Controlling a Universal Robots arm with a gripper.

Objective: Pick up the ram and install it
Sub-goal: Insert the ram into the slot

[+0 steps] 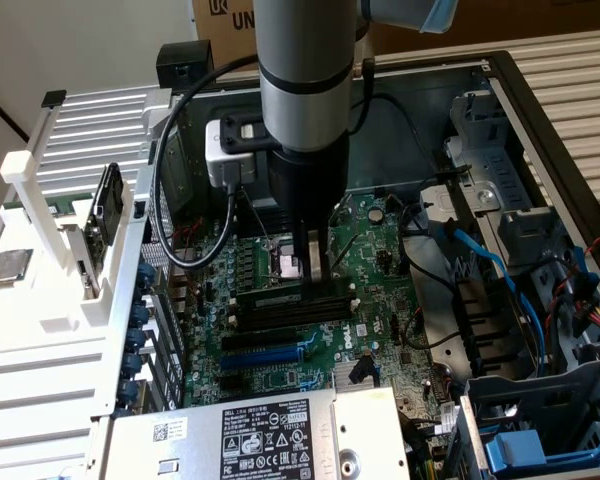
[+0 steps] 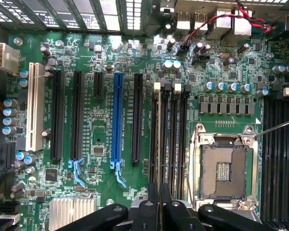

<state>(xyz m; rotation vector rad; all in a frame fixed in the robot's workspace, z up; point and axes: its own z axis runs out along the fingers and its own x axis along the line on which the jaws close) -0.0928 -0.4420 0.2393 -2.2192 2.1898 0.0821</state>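
The end effector (image 1: 315,280), nearly closed above the black slots (image 1: 290,305), seemingly pinches the ram (image 2: 159,195), a thin edge-on sliver.

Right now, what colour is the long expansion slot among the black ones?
Bright blue; the long slot shows best in the wrist view.

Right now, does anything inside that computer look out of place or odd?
The processor socket sits bare, contacts exposed, no chip or cooler on it. A square silvery chip lies outside the case on the white rack, at the exterior view's left. Nothing looks spilled or broken.
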